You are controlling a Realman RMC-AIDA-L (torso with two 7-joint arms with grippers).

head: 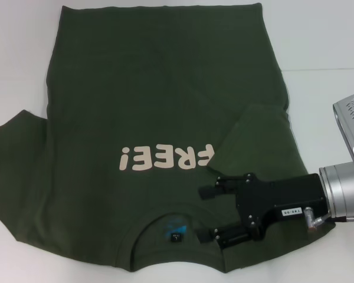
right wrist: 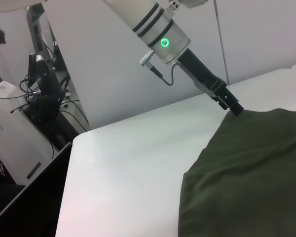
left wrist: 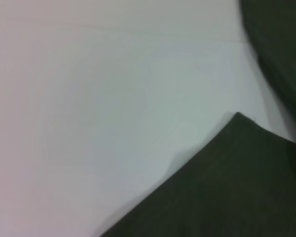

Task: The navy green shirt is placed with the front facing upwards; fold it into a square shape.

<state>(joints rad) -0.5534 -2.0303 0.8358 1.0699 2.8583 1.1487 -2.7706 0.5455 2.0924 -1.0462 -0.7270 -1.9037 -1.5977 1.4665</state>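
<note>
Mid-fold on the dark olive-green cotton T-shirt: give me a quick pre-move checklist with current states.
1. Dark olive-green cotton T-shirt front up, cream lettering visible: ok.
2. Right sleeve folded inward onto the body: ok.
3. Left sleeve folded: not ok, it lies spread out.
4. Right gripper open above the collar area: ok.
5. Left gripper at the shirt's edge, grip: cannot tell.
6. White table bare around the shirt: ok.

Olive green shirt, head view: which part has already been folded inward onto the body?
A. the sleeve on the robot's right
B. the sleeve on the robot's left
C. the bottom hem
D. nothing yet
A: the right sleeve lies folded over the olive green shirt, beside the right gripper; the left sleeve is spread flat.
</note>
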